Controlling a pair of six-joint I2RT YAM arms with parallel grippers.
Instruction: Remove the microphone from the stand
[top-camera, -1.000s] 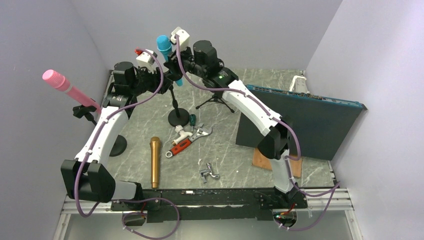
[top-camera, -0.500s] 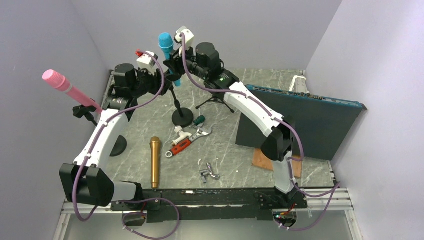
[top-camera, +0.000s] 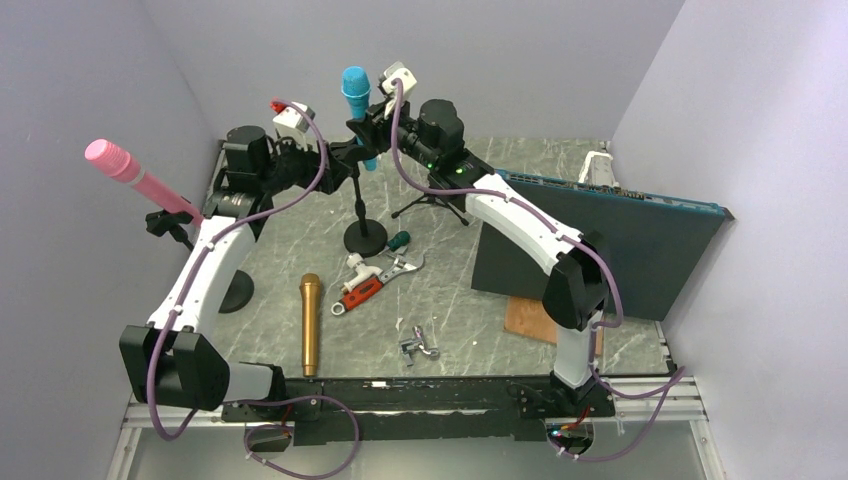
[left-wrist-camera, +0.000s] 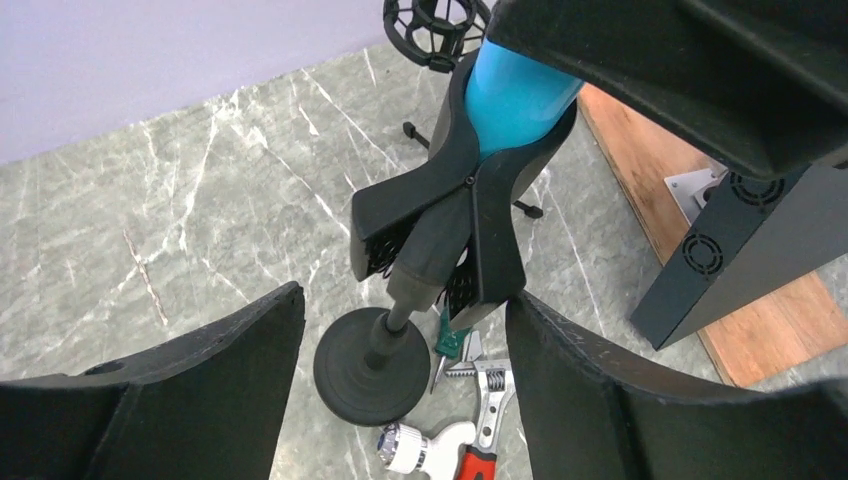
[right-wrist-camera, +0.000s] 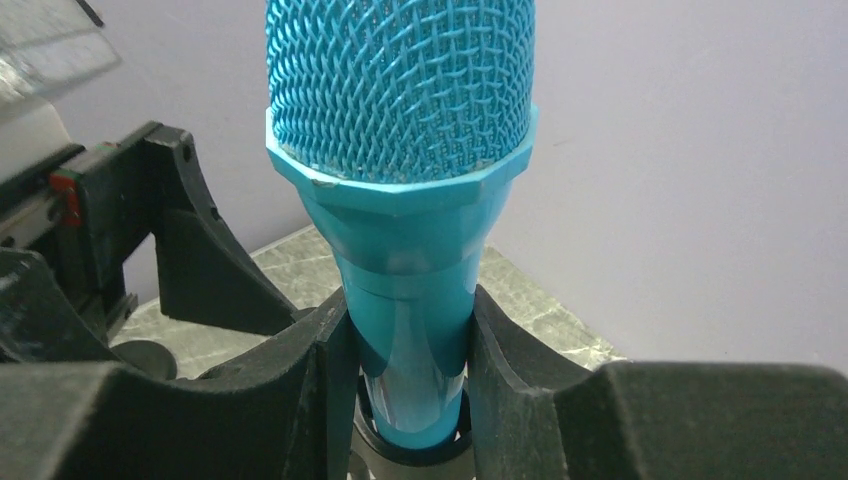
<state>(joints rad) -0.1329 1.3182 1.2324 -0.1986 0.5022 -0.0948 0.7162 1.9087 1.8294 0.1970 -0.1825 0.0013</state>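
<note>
Now right claw (right-wrist-camera: 408, 385) clamps turquoise mesh-headed microphone (right-wrist-camera: 400, 120); left claw (left-wrist-camera: 400, 320), spread apart, should brace black clip stand (left-wrist-camera: 440, 225) for straight lift.

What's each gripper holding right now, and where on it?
Only the right gripper holds something: the blue microphone, by its handle just below the mesh head. The left gripper is open and empty.
</note>
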